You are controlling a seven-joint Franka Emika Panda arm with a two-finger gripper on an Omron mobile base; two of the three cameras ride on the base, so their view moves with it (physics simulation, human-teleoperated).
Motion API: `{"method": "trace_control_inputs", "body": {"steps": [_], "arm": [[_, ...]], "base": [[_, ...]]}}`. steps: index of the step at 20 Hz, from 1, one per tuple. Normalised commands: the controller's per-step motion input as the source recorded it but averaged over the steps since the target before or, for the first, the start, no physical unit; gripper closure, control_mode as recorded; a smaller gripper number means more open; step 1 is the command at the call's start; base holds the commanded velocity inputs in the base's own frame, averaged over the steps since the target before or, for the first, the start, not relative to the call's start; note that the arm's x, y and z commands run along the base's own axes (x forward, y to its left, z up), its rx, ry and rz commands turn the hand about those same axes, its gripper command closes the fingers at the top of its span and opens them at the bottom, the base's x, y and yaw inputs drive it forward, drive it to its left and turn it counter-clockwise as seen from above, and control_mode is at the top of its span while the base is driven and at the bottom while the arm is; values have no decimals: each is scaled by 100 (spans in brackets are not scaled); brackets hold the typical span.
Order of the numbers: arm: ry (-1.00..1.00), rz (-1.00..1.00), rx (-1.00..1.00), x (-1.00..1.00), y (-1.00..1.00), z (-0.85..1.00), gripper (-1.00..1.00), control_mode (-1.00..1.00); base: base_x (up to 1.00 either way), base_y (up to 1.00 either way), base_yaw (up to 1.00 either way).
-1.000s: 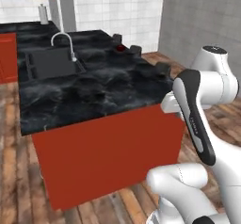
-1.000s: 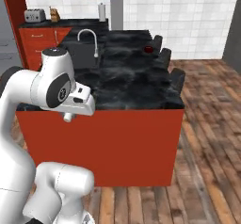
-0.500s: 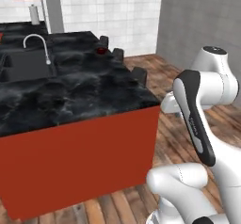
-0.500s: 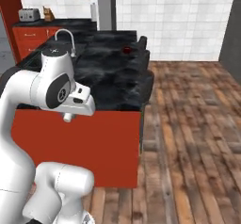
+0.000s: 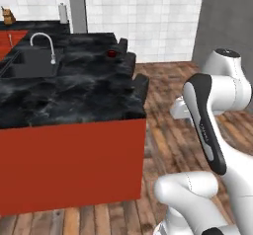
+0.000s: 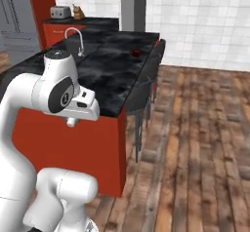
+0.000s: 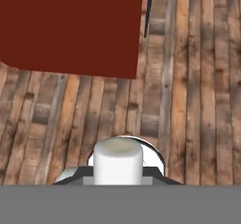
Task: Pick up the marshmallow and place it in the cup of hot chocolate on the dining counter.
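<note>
Marshmallow: not made out on dining counter (image 5: 74, 88); held between the gripper's fingers. Cup of hot chocolate (image 5: 111, 54): small dark red item, far right part of counter top, near stools (image 5: 141, 83).
Gripper: fingertips seen; closed on the marshmallow.
Risks (judged): arm folded well short of counter, so a reach from this spot may fall short; marshmallow could be missed or nudged if approached unlocated.
Hidden: cup contents, sink (image 5: 29, 63) interior.
</note>
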Motion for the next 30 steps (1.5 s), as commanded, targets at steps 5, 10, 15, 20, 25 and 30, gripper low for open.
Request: {"method": "trace_control_inputs", "body": {"steps": [5, 10, 15, 20, 25, 30], "arm": [[0, 0, 0, 0, 0, 0, 100, 100], [0, 0, 0, 0, 0, 0, 100, 100], [0, 0, 0, 0, 0, 0, 100, 100], [0, 0, 0, 0, 0, 0, 100, 100], [0, 0, 0, 0, 0, 0, 100, 100], [0, 0, 0, 0, 0, 0, 100, 100]], "base": [[32, -96, 64], [29, -78, 72], [27, -90, 62], [39, -100, 38], [37, -100, 30], [33, -100, 43]]}}
